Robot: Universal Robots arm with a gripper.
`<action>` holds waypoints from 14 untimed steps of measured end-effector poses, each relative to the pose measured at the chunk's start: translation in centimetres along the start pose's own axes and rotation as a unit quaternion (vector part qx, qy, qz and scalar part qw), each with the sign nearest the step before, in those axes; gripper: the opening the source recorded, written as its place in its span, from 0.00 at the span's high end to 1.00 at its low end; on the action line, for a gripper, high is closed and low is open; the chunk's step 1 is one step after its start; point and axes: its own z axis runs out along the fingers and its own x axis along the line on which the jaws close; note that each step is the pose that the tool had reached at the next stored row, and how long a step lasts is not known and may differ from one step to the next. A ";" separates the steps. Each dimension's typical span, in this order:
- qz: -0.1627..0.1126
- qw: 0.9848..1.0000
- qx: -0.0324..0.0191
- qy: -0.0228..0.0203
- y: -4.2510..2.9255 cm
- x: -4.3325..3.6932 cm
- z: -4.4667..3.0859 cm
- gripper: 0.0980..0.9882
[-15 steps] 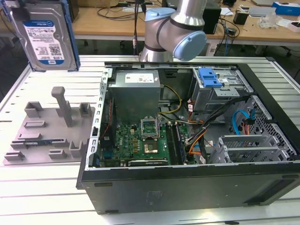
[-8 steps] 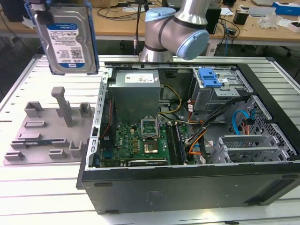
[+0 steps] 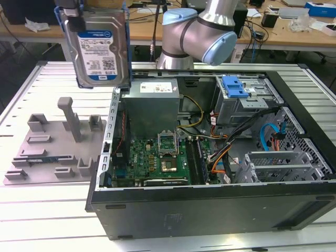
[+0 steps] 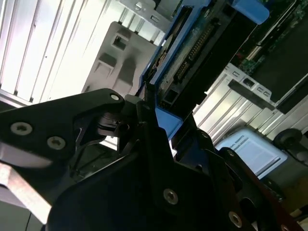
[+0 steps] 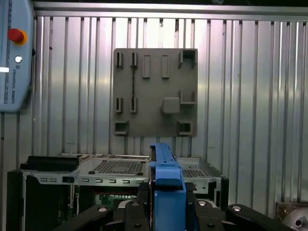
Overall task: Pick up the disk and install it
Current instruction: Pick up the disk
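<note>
The disk (image 3: 97,50) hangs high above the table (image 3: 31,210), where the fixture plate (image 3: 52,152) lies beside the computer case (image 3: 210,212).

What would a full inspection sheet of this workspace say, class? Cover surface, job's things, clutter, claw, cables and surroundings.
Surface: ribbed metal table, bearing an open computer case.
Job's things: disk held upright in the air, outside the case.
Clutter: grey fixture plate lying beside the case.
Grippers: claw shut on the disk's blue rail.
Cables: coloured wires inside the case.
Surroundings: cluttered wooden benches behind.
</note>
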 end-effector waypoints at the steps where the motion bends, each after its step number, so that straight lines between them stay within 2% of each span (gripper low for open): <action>1: 0.000 1.000 0.000 0.000 -0.51 0.24 0.00 0.70; 3: 0.000 1.000 0.000 0.000 -1.48 0.69 0.00 0.70; 6: 0.000 1.000 -0.001 0.000 -3.40 1.61 0.00 0.70; 9: 0.000 1.000 -0.002 0.000 -6.30 2.99 0.00 0.70; 10: 0.000 1.000 -0.002 0.000 -7.07 3.37 -0.01 0.70; 14: 0.000 1.000 -0.002 0.000 -8.84 4.29 0.00 0.70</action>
